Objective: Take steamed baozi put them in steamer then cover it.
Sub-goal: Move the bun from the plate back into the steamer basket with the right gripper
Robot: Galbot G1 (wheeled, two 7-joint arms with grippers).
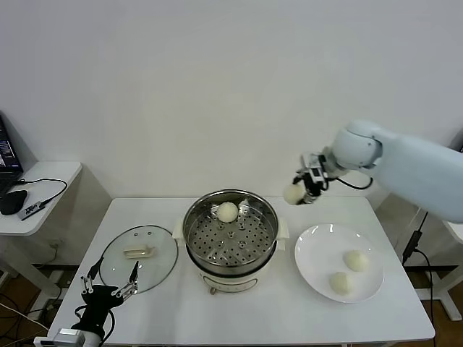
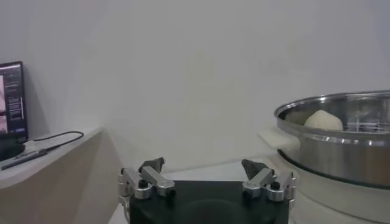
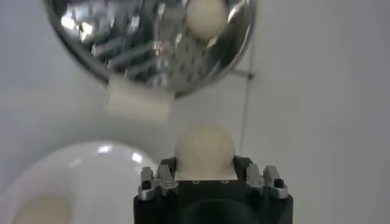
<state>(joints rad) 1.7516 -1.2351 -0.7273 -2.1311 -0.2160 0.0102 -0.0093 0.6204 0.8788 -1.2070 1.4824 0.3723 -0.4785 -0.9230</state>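
The steamer stands mid-table, a shiny steel pot with a perforated tray and white base. One cream-white baozi lies at the tray's far side; it also shows in the left wrist view and the right wrist view. Two more baozi rest on the white plate to the right. My right gripper hangs in the air behind the pot's right handle, shut on a fourth baozi. Well above the table's front left, my left gripper stands open with nothing in it.
A clear glass lid with a cream handle lies flat left of the steamer. A white side table with a cable and dark devices stands at far left. A white wall closes the back.
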